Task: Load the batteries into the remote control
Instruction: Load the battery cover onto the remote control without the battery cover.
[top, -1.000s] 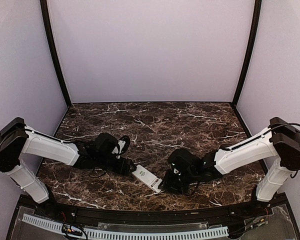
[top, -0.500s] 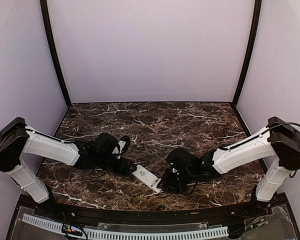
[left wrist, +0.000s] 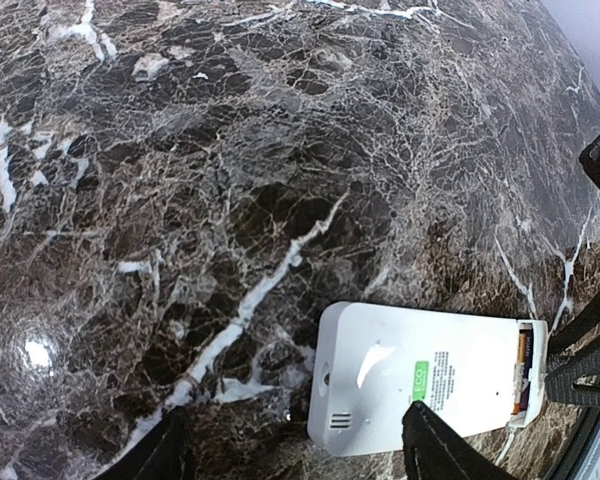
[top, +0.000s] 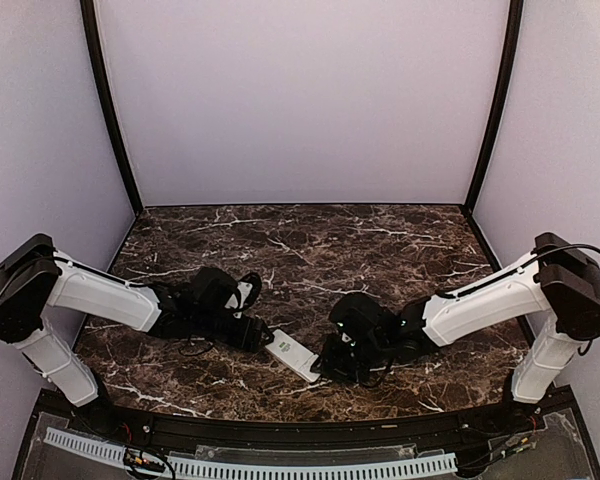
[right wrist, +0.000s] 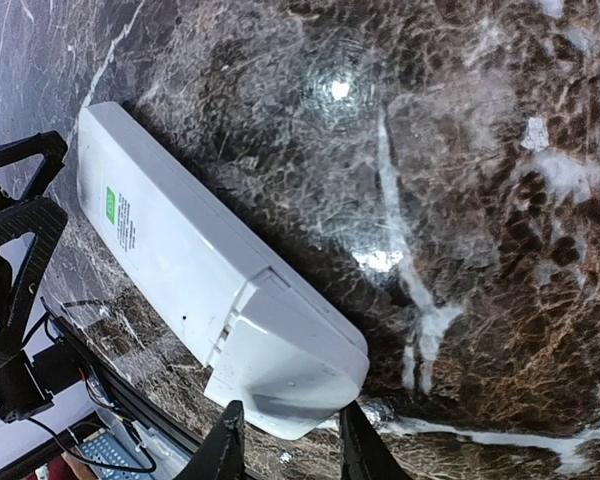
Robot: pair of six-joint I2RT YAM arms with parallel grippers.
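The remote control [top: 292,356] lies back-up on the marble, white with a green label [left wrist: 420,380], between my two grippers. Its battery cover [right wrist: 290,365] sits partly slid at the right end. A dark-and-orange sliver [left wrist: 523,372] shows in the gap there; I see no other trace of the batteries. My left gripper [left wrist: 295,445] is open and wide around the remote's other end, and one finger [left wrist: 435,450] overlaps its edge. My right gripper [right wrist: 288,440] stands narrowly open, its fingertips [right wrist: 228,435] against the cover's rounded end, which is wider than their gap.
The table's black front rail [top: 280,425] runs in front of the remote, with a white cable tray [top: 250,466] below it. Lilac walls enclose the marble top [top: 310,250]. The left gripper's black frame [right wrist: 15,230] shows beyond the remote in the right wrist view.
The right arm has crept left toward the remote's cover end, and its jaws have narrowed slightly. The left arm and the remote have hardly moved.
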